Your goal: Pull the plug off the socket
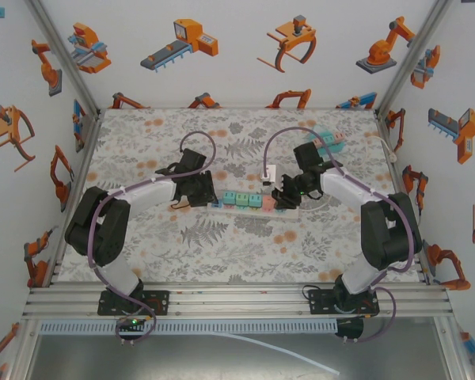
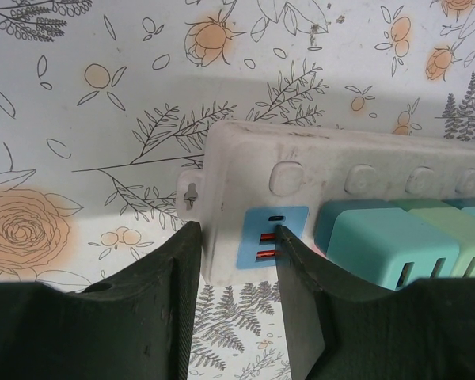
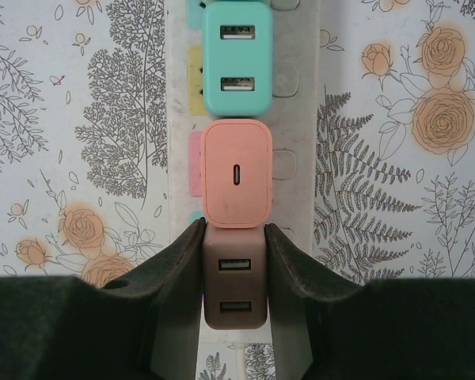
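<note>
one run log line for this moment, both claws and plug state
left claw: part open at power strip end | right claw: shut on brown plug | plug: seated in strip, not yet pulled

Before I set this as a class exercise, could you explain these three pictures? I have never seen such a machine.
This is a robot with two arms bolted at the edge of a flowery table, each ending in a two-finger gripper. The wide picture looks down from above and behind. The other two come from a camera on each wrist. On the table lies a white power strip with coloured plugs in it. The left gripper is part open at the strip's end, seemingly to steady it. The right gripper is shut on the brown plug, beside a peach plug, probably to pull it out.
</note>
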{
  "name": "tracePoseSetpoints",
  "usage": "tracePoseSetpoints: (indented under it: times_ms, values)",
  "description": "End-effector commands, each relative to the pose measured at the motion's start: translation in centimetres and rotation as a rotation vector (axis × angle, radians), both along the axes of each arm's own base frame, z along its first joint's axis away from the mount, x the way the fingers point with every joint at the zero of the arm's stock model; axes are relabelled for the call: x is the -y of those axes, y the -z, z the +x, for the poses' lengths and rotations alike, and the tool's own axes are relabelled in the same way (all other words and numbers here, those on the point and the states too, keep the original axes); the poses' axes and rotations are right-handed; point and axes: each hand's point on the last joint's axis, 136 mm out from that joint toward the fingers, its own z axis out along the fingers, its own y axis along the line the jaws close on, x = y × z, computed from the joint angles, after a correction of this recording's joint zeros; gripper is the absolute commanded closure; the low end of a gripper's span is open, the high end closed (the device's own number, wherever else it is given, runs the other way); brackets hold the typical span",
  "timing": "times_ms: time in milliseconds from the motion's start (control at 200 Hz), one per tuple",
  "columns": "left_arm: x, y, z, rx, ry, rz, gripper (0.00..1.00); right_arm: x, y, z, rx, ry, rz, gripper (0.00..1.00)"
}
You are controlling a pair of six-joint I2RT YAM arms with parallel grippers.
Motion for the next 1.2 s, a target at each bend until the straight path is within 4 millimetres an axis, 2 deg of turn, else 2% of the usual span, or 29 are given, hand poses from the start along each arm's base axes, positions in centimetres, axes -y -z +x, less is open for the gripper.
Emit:
tracePoseSetpoints:
  times_ms: [0,110,205,325,501,626,816,961,1087,1192]
  values:
    - [-3.2,4.8,-2.5,-0.115,-0.006,0.194,0.57,-1.9,-4.5,-0.3,0.05,-0.045,0.117,0.82]
    - [-3.3,5.0,-2.6,-0.118,-0.01,0.206,0.57,-1.8,-4.7,-0.5,0.056,-0.046,0.115,0.82]
    - [-3.1,5.0,-2.6,-0.12,0.003,0.205,0.57,-1.6,-4.0,-0.5,0.048,-0.046,0.1,0.82]
    - [-1.4,4.8,-2.8,-0.125,0.07,0.162,0.56,-1.7,-2.9,-0.6,0.013,-0.047,0.092,0.83]
    - [-1.4,5.0,-3.0,-0.136,0.048,0.157,0.55,-1.6,-4.2,-0.7,0.036,-0.043,0.103,0.84]
    - [-1.1,4.0,-2.7,-0.12,0.041,0.132,0.54,-1.2,-5.8,-0.9,0.073,-0.028,0.099,0.84]
    - [-0.7,0.6,-1.7,-0.055,0.036,0.092,0.51,-0.5,-9.0,-1.5,0.122,0.051,0.127,0.85]
    - [0.2,-3.4,-0.6,0.027,0.057,0.032,0.48,0.1,-12.4,-1.7,0.074,0.248,0.204,0.85]
    - [0.6,-7.1,-0.3,0.111,0.083,-0.015,0.43,0.6,-14.9,-1.7,-0.103,0.496,0.34,0.85]
    - [1.8,-10.6,-1.2,0.199,0.182,-0.101,0.39,0.9,-16.5,-2.3,-0.339,0.665,0.478,0.85]
